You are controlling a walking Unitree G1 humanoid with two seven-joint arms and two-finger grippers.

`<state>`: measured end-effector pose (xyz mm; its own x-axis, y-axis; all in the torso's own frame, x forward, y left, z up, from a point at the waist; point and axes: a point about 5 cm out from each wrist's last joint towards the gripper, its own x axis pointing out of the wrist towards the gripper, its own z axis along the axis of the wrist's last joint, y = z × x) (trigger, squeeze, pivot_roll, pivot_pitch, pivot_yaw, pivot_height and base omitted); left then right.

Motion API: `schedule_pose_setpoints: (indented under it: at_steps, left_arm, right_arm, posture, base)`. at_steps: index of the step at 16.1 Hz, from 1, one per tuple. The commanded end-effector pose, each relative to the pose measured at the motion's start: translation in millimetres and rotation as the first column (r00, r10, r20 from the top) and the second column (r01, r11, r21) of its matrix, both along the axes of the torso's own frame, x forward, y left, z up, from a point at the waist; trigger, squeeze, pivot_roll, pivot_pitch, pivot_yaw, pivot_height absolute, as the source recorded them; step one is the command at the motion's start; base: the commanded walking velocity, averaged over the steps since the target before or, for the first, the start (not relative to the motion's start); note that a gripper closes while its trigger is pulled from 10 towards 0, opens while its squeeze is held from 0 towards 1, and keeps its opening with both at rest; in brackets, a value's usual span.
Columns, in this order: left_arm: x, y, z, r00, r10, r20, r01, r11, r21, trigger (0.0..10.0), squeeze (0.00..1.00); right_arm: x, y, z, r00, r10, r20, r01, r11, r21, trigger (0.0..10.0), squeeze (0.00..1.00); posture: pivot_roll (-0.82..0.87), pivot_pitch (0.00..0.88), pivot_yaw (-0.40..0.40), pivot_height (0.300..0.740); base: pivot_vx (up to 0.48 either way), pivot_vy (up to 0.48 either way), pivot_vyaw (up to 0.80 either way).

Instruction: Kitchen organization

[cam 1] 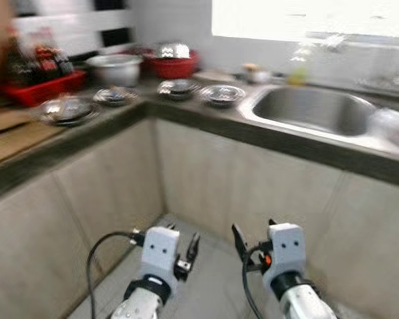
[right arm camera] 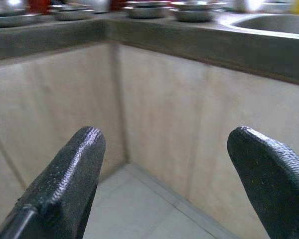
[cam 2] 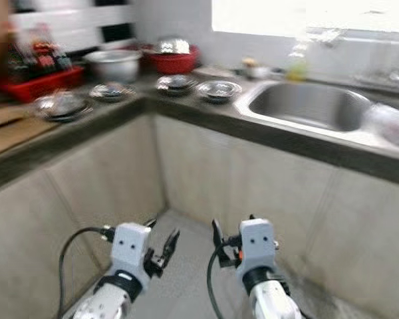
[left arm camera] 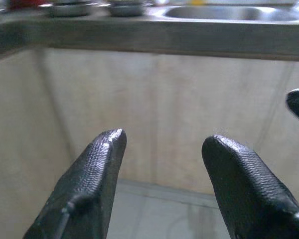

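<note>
Several shallow steel bowls stand on the dark L-shaped counter (cam 1: 186,116) around its corner: one (cam 1: 221,94) beside the sink, one (cam 1: 178,88) left of it, one (cam 1: 115,96) past the corner and one (cam 1: 68,109) further left. My left gripper (cam 1: 183,234) hangs low in front of the tiled counter wall, open and empty. Beside it my right gripper (cam 1: 254,229) is at the same height, also open with nothing between its fingers (right arm camera: 82,149). Both are well below the counter top. The picture is blurred.
A steel sink (cam 1: 312,109) is set in the counter at the right, with a clear bag-like thing (cam 1: 394,126) at its right edge. A large steel basin (cam 1: 114,66), a red basket (cam 1: 173,65) and a red tray of bottles (cam 1: 43,86) stand at the back. Tiled floor (cam 1: 213,279) lies below.
</note>
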<state>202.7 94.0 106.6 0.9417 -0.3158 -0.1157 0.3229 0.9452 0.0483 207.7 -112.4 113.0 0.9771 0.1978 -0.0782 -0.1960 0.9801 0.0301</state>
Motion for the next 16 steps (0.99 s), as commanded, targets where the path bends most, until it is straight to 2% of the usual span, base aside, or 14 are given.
schedule_pose_setpoints:
  at_steps: [1,16]
  left_arm:
    - [0.7,2.9,-0.3,1.000,0.006,-0.005,-0.006,1.000,0.014,10.0,0.00]
    - [1.1,1.6,-0.4,1.000,-0.013,-0.012,0.014,1.000,0.011,10.0,0.00]
  right_arm:
    - [0.5,4.9,3.5,1.000,0.018,0.014,-0.019,1.000,0.018,10.0,0.00]
    - [5.9,4.8,3.8,1.000,-0.001,0.019,0.000,0.999,0.038,10.0,0.00]
  posture:
    - [0.08,0.000,-0.044,0.740]
    - [0.08,0.000,-0.042,0.740]
  base:
    - [0.334,0.000,0.00]
    - [0.347,0.000,0.00]
